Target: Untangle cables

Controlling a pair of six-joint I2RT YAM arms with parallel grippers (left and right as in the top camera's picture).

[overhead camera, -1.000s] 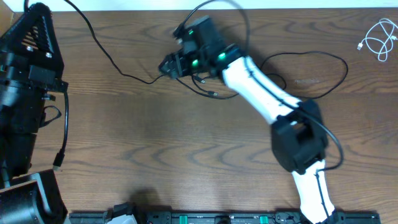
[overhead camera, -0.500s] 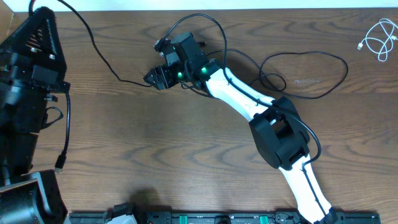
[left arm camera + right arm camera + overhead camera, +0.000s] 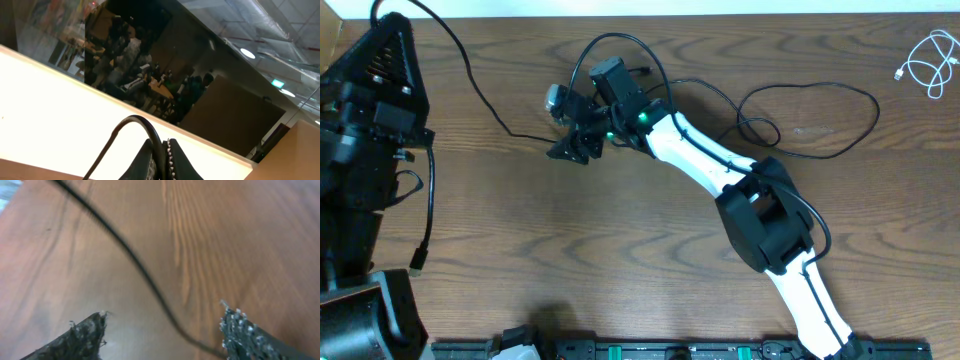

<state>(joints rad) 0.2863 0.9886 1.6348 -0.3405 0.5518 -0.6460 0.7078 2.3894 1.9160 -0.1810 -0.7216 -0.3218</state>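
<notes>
The right gripper (image 3: 570,150) hangs low over the table (image 3: 620,260), jaws spread wide and holding nothing. In its wrist view the black cable (image 3: 142,271) runs slantwise through the gap between the fingers (image 3: 85,335), touching neither. That view is blurred, so I cannot tell how high the tips sit above the wood. From above, the black cable (image 3: 486,95) stretches away from the hand toward the far left corner, while behind the hand it falls into loose loops that cross one another beside the arm. The white cable (image 3: 930,62) lies coiled by itself well behind the hand, near the far right corner and apart from the black one, so the remaining work appears to be opening those black loops. To grasp well, I judge the hand should centre the strand between the pads, come down until the tips nearly touch the wood, and close squarely across the cable, not along it; so thin a cable is likely to slip out of a skewed pinch. Any pull after that should be slow and away from the loops, checking that the crossings loosen and do not tighten. The left gripper (image 3: 162,150) sits high above the table, its fingers pressed together on the black cable.
</notes>
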